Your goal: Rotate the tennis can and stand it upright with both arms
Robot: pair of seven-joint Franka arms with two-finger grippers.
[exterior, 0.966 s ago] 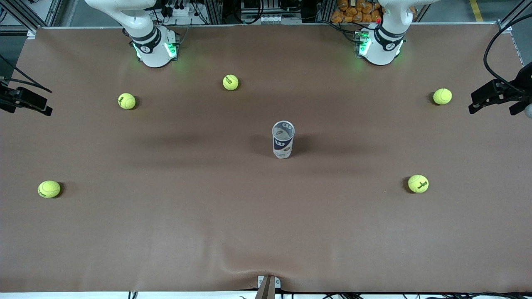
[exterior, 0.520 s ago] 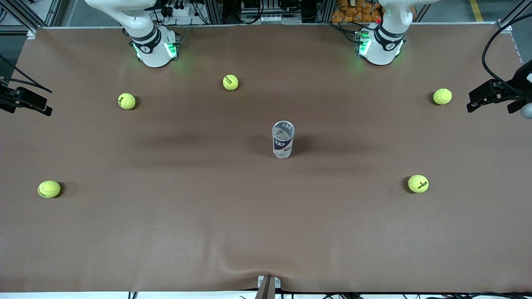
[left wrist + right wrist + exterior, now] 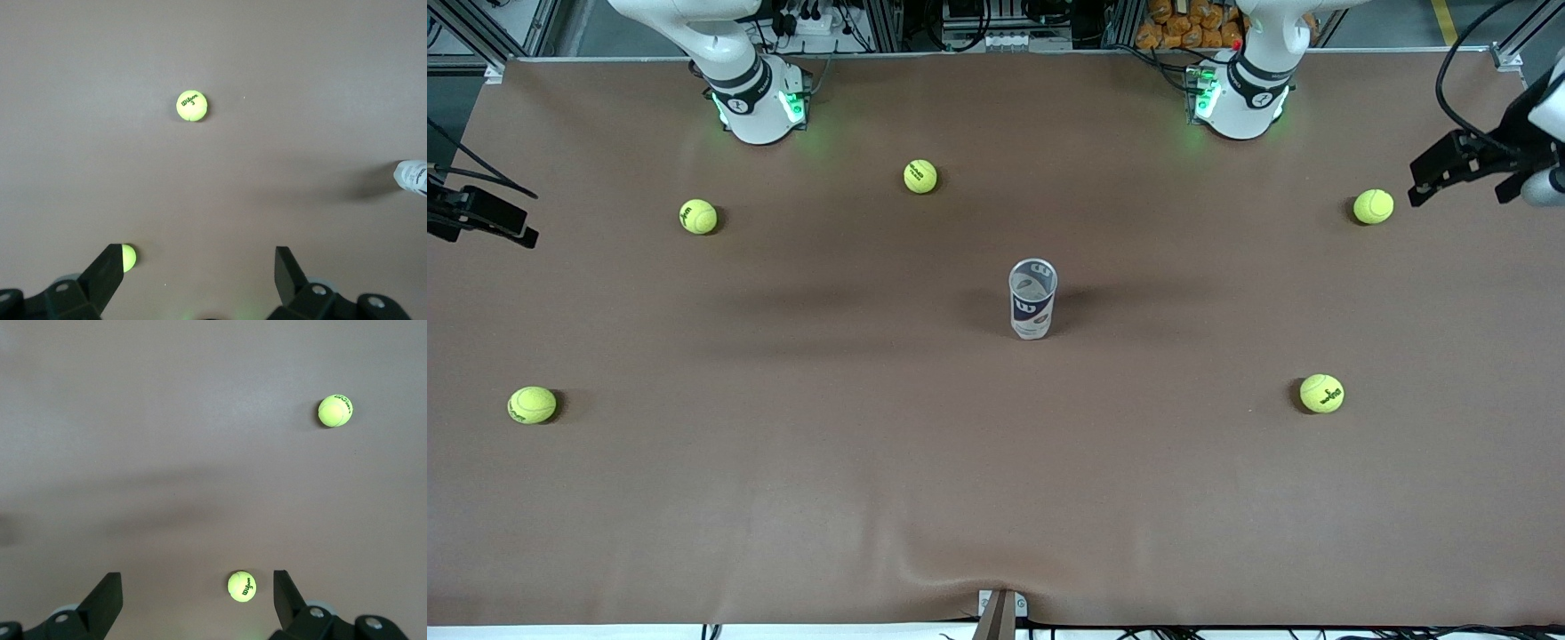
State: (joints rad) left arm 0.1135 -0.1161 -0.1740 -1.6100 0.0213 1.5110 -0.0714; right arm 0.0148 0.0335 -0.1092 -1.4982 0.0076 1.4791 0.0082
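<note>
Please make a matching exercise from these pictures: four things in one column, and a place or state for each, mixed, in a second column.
Things:
1. can
2. left claw
3. right claw
4. ball

Places or states:
a. open, at the right arm's end of the table
b. upright, mid-table
c. on the table, between the two arm bases
d. open, at the left arm's end, by another ball

Pairs: 1-b, 2-d, 3-a, 4-c

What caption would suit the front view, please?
Upright tennis can mid-table among five tennis balls; the right arm waits at its end while the left arm moves.
</note>
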